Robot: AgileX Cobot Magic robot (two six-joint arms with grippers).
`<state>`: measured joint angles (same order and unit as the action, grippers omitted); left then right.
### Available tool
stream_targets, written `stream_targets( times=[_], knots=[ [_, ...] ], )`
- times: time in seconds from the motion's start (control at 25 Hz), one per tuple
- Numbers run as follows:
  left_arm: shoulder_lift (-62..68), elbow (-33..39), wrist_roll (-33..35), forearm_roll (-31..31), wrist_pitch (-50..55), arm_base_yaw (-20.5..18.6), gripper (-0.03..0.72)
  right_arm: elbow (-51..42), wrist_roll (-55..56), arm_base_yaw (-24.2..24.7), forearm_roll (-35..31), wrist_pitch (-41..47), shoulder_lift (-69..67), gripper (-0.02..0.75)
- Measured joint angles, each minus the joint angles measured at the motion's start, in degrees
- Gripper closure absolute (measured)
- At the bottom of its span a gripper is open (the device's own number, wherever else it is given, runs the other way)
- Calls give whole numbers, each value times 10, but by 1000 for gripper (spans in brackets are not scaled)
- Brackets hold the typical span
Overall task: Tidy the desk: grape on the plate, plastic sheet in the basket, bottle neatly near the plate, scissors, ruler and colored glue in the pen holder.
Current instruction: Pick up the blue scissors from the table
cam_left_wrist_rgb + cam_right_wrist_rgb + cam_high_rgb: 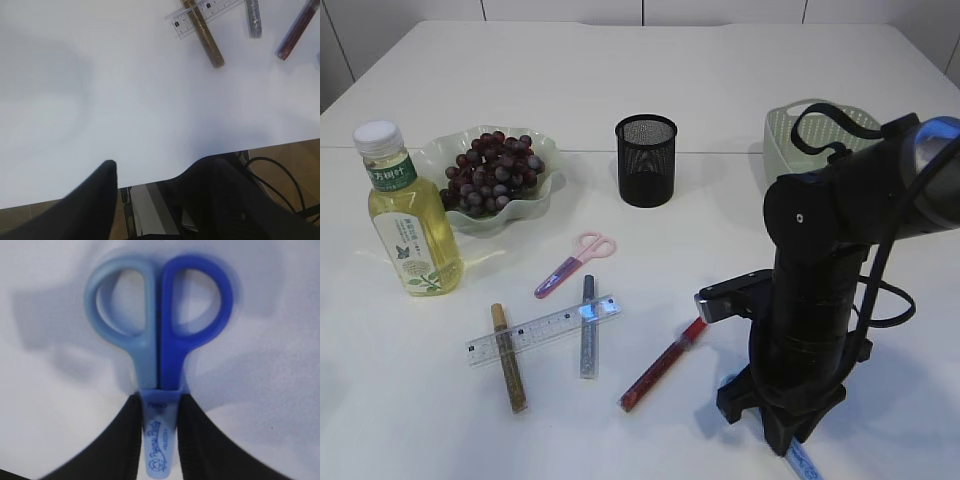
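Our right pincer [159, 440] grasps the blue scissors [159, 340] by their sheath, handles pointing away, pen holder [646, 160] far-left of it.

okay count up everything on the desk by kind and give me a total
Scissors: 2, pink pair, blue pair shut in the right gripper
Glue sticks: 3, gold, silver, red
Ruler: 1
Bottle: 1
Plate of grapes: 1
Pen holder: 1
Basket: 1
Total: 10
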<state>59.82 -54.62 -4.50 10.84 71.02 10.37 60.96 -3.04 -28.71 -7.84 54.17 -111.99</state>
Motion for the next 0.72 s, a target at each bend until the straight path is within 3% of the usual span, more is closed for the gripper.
stream_targets(
  times=[0.72],
  knots=[
    [0, 0, 0, 0, 0, 0, 253, 39, 30, 0, 8, 16, -1, 538]
  ],
)
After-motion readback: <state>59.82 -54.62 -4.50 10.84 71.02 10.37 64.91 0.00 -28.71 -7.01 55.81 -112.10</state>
